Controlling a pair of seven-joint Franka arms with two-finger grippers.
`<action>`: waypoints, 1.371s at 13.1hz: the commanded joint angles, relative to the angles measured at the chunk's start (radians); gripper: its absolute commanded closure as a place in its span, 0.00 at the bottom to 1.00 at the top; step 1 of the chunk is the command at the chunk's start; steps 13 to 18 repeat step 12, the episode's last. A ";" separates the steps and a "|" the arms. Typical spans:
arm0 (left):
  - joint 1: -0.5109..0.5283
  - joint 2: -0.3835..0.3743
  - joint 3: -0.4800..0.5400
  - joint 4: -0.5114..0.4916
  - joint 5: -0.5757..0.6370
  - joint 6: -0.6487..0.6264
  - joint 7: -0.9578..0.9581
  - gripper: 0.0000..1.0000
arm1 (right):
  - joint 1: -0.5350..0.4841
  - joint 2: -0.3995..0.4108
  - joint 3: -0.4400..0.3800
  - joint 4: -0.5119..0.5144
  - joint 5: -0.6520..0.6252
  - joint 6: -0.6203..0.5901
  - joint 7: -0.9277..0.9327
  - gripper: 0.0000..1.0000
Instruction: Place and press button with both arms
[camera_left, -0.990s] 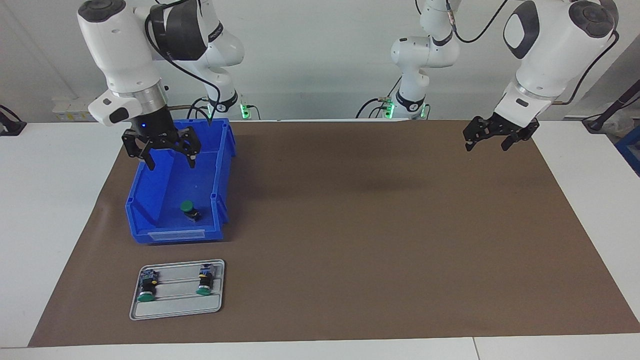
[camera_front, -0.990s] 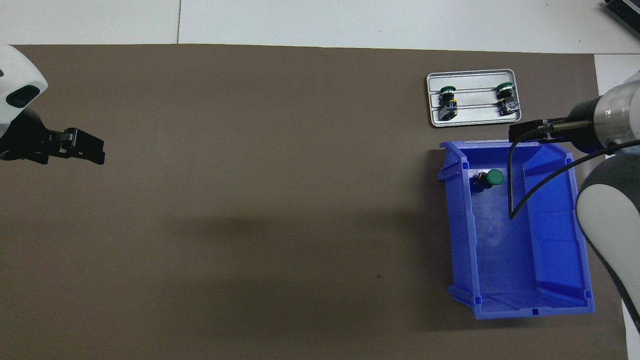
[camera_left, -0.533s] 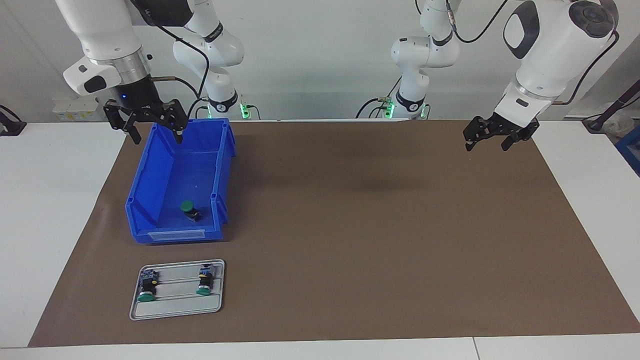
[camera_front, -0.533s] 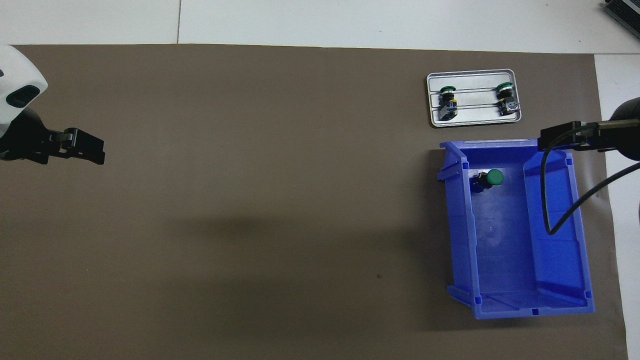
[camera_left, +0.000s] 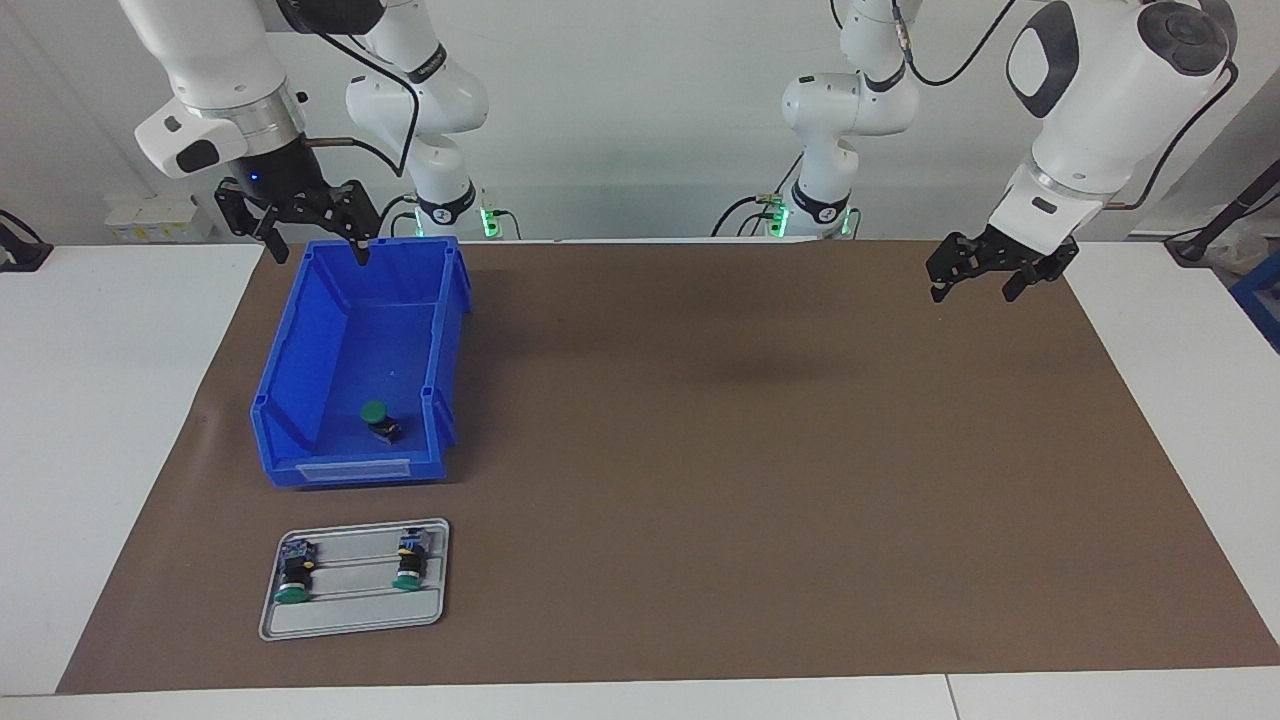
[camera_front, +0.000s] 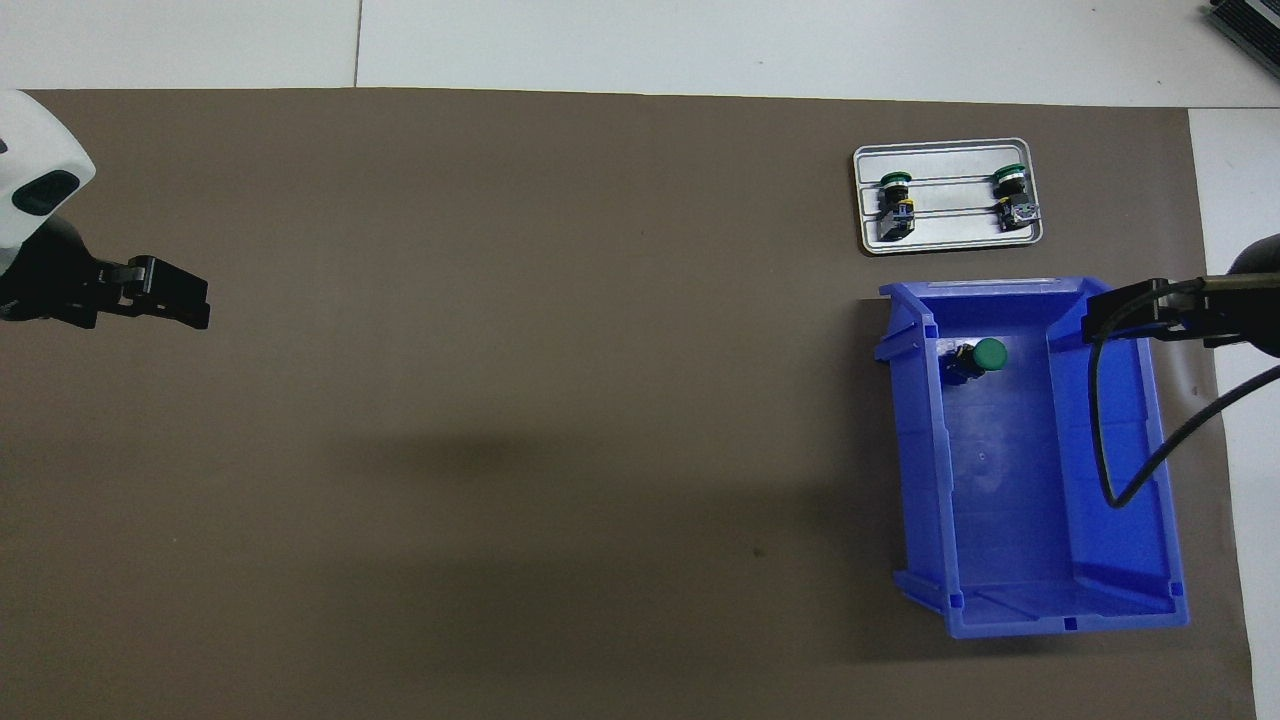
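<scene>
Fingers of the right gripper (camera_left: 312, 245) spread wide over the bin (camera_left: 300, 385); left gripper (camera_left: 985, 280) likewise. The button (camera_left: 378, 420) stands tilted, cap up.

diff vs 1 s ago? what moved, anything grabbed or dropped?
Only the right gripper moved: it rose higher above the blue bin and pulled back toward the robots. It now hangs open and empty over the bin's tray-side end. Nothing grabbed or dropped. Unchanged: the button in the bin, the two buttons on the grey tray, and the left gripper, waiting open above the mat.
</scene>
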 joint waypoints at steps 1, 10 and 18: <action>0.012 -0.024 -0.007 -0.026 0.001 -0.006 0.011 0.00 | -0.009 -0.031 0.006 -0.035 0.008 -0.007 0.017 0.00; 0.012 -0.024 -0.007 -0.026 0.001 -0.006 0.011 0.00 | -0.009 -0.040 0.006 -0.054 0.008 -0.003 0.031 0.00; 0.012 -0.024 -0.007 -0.026 0.001 -0.006 0.011 0.00 | -0.009 -0.040 0.006 -0.052 0.008 -0.001 0.031 0.00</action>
